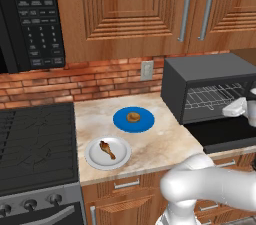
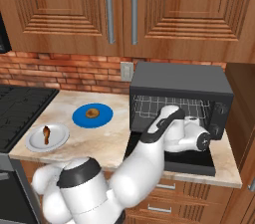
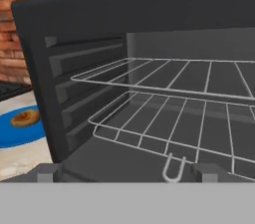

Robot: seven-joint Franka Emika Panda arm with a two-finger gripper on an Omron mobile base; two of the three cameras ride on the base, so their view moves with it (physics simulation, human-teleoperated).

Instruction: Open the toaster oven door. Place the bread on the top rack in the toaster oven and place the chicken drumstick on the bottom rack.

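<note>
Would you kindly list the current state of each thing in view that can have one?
Dark grey flat toaster oven door: folded down, fully open.
Dark grey boxy toaster oven: open, both silver wire racks bare.
Small round golden-brown bread: lying on the round blue plate.
Reddish-brown chicken drumstick: lying on the round white plate.
Robot's tool: open, holding nothing, facing the oven's inside.
Black microwave: red display lit.

The toaster oven (image 2: 181,93) stands open, its door (image 2: 172,158) lying flat over the worktop (image 1: 165,139) edge; both wire racks (image 3: 174,113) are bare with clear gaps above; the claw (image 3: 127,172) faces the mouth, fingers spread wide.
</note>
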